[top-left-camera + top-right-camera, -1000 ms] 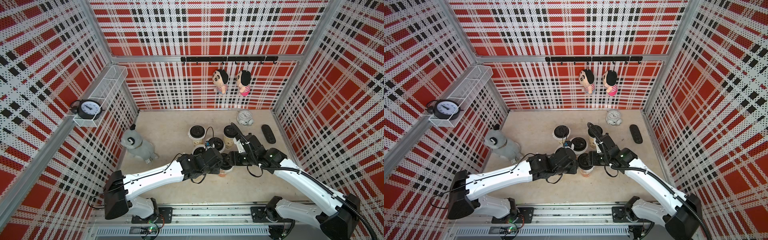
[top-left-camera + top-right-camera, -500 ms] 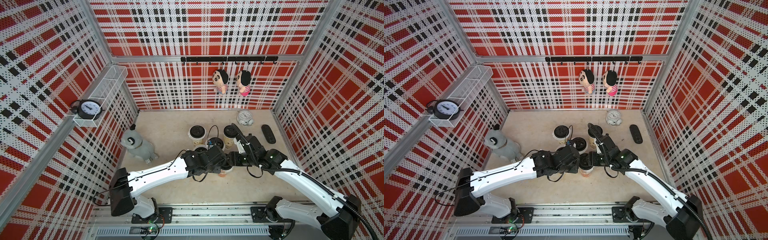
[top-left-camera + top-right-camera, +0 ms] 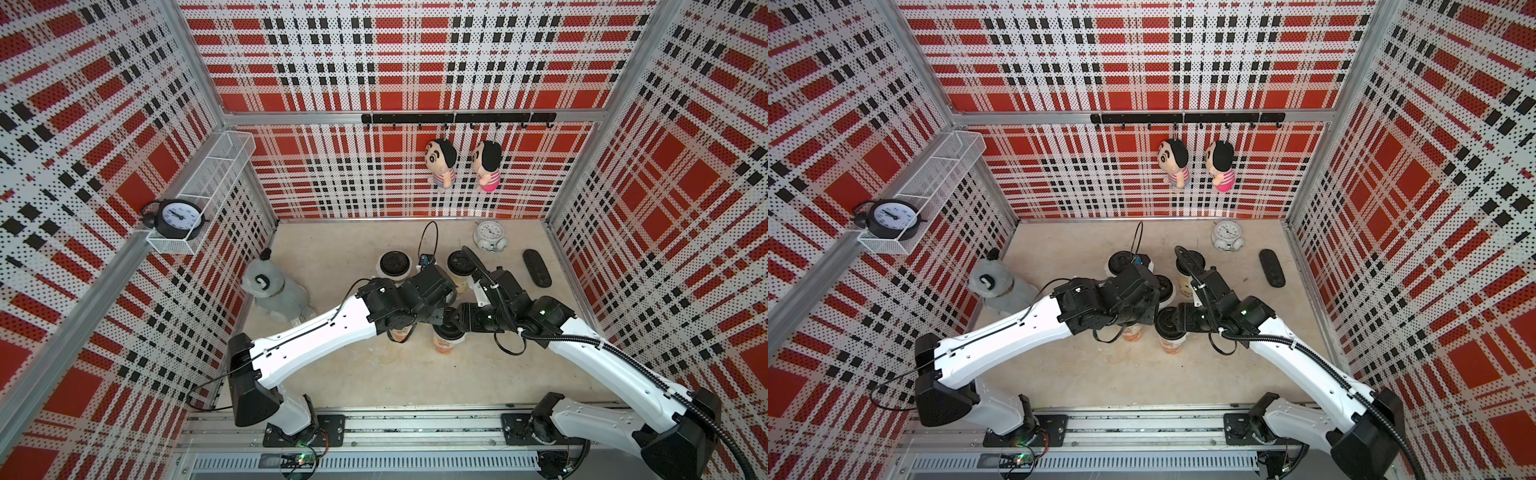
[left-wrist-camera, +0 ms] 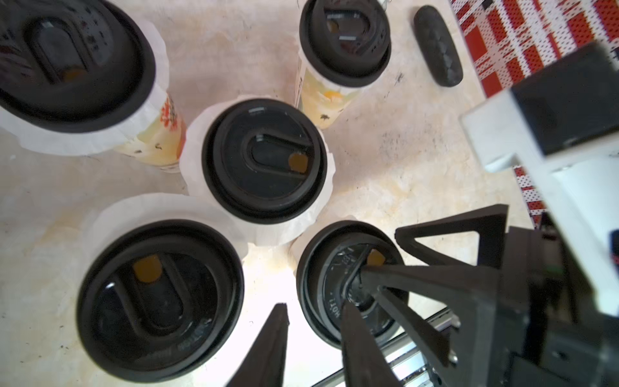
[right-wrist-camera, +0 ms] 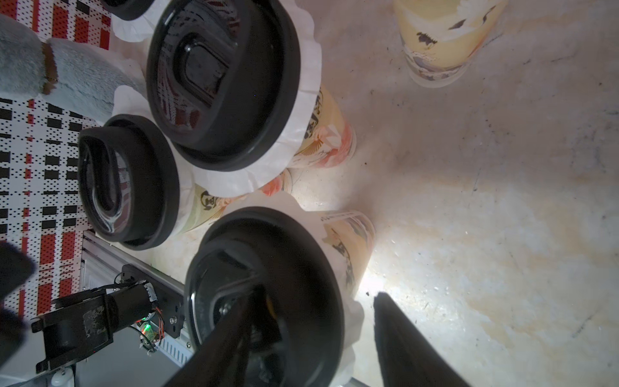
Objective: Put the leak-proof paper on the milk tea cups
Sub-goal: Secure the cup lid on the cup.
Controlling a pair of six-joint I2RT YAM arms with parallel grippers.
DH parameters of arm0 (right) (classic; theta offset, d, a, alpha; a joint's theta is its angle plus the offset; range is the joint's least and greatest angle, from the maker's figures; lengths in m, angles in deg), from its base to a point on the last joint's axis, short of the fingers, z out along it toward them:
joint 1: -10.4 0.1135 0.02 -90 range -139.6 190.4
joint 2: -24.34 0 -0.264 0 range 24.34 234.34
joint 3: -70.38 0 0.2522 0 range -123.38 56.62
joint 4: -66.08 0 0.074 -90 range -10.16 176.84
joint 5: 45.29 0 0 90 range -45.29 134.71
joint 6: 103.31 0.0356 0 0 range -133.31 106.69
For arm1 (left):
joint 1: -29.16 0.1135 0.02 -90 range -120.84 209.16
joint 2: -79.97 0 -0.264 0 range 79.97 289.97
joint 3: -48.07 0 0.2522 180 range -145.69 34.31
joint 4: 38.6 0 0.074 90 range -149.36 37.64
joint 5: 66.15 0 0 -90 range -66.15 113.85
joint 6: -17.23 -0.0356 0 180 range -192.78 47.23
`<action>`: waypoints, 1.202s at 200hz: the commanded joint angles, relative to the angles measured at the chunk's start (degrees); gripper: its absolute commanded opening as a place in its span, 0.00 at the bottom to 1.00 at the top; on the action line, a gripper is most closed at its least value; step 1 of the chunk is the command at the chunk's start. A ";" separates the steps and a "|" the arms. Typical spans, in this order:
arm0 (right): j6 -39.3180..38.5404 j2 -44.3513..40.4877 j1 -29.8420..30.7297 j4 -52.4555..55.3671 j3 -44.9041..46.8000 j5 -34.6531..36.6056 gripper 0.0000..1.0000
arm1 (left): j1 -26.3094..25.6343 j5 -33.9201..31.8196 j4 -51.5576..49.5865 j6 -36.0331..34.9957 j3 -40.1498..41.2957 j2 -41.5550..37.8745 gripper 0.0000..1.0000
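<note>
**Work surface:** a mottled beige tabletop (image 3: 374,374), enclosed on three sides by red, white and black plaid perforated walls (image 3: 415,62). An aluminium base rail (image 3: 415,424) closes the front edge.

**Task items:** five tall white paper milk tea cups (image 4: 157,144) with orange-and-tan prints stand upright in a tight central cluster. Each carries a round black plastic lid (image 4: 264,160). The thin whitish leak-proof paper (image 4: 192,157) protrudes as a frill beneath at least four lids.

**Left gripper** (image 4: 315,304): fingers spread, one over the front right cup's lid, the other in the gap between the two front cups.

**Right gripper** (image 5: 318,291): fingers spread, one in that lid's recess, the other outside its rim.

**Edges:** a grey plush toy (image 3: 274,293) sits by the left wall. A white alarm clock (image 3: 490,237) and a black oblong object (image 3: 537,268) lie near the right wall.

**Open room:** bare tabletop runs from the cluster to the rail.
</note>
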 commanded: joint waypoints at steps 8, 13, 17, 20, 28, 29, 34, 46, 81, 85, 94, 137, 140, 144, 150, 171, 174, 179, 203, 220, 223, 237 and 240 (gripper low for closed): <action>-0.52 1.76 0.61 10.34 -2.45 3.90 0.62 | 2.30 -1.64 -1.23 -2.77 -0.17 -2.68 0.32; -0.57 1.86 0.59 10.51 -3.26 4.14 0.62 | 2.69 -1.64 -1.05 -2.89 0.14 -2.94 0.32; -0.61 1.92 0.59 10.61 -3.81 4.27 0.62 | 2.91 -1.57 -0.94 -3.00 0.48 -3.21 0.32; -0.70 2.02 0.60 10.69 -4.27 4.36 0.63 | 3.08 -1.50 -0.72 -3.08 0.61 -3.34 0.32; -0.78 2.19 0.59 10.74 -5.48 4.54 0.63 | 3.56 -1.23 -0.25 -3.33 1.35 -3.86 0.32; -0.80 2.19 0.59 10.74 -5.57 4.59 0.63 | 3.63 -1.21 -0.23 -3.39 1.49 -3.91 0.32; -0.86 2.35 0.59 10.74 -6.27 4.63 0.64 | 3.89 -1.11 0.10 -3.51 1.94 -4.20 0.32; -1.18 2.95 0.59 10.52 -7.83 4.48 0.64 | 4.54 -0.61 0.80 -3.65 2.95 -4.78 0.32; -2.20 4.89 0.59 9.13 -10.97 3.20 0.65 | 6.01 0.12 1.80 -4.30 4.87 -5.88 0.32; -2.34 5.09 0.60 8.88 -11.21 3.02 0.65 | 6.10 0.22 1.86 -4.39 4.96 -6.03 0.32; -2.50 5.40 0.59 8.43 -11.69 2.80 0.65 | 6.44 0.13 1.97 -4.52 5.26 -6.33 0.32; -2.75 6.98 0.59 8.71 -14.18 3.23 0.65 | 10.08 2.00 3.78 -5.92 7.50 -8.23 0.32; -2.75 7.04 0.59 8.72 -14.14 3.21 0.65 | 10.24 2.12 3.83 -6.05 7.51 -8.27 0.32; -2.66 7.03 0.59 8.76 -14.01 3.29 0.65 | 10.40 2.22 3.97 -6.12 7.60 -8.27 0.32; -2.53 7.12 0.59 8.88 -13.94 3.44 0.65 | 10.53 2.47 4.19 -6.23 7.56 -8.34 0.32; -2.44 6.80 0.59 9.65 -13.34 4.25 0.65 | 9.85 3.52 4.39 -6.75 6.71 -7.86 0.30; -2.41 6.65 0.59 9.68 -13.20 4.28 0.65 | 9.41 3.45 4.36 -6.76 6.50 -7.65 0.30; -2.27 6.39 0.59 9.69 -12.92 4.28 0.65 | 8.70 3.43 4.36 -6.91 6.15 -7.43 0.30; -2.02 5.63 0.59 10.03 -11.99 4.54 0.65 | 4.77 3.41 4.20 -7.30 4.85 -5.14 0.30; -1.86 5.32 0.59 10.08 -11.34 4.70 0.64 | 2.95 3.34 4.27 -7.19 4.29 -2.94 0.30; -1.76 5.20 0.63 10.09 -11.26 4.72 0.65 | 2.72 3.30 4.27 -7.27 4.14 -2.50 0.30; -1.53 4.91 0.61 10.04 -10.65 4.72 0.64 | 1.32 3.33 4.30 -7.36 3.25 -0.47 0.30; -1.46 4.80 0.59 9.97 -10.52 4.72 0.64 | 1.03 3.28 4.28 -7.40 2.95 -0.03 0.29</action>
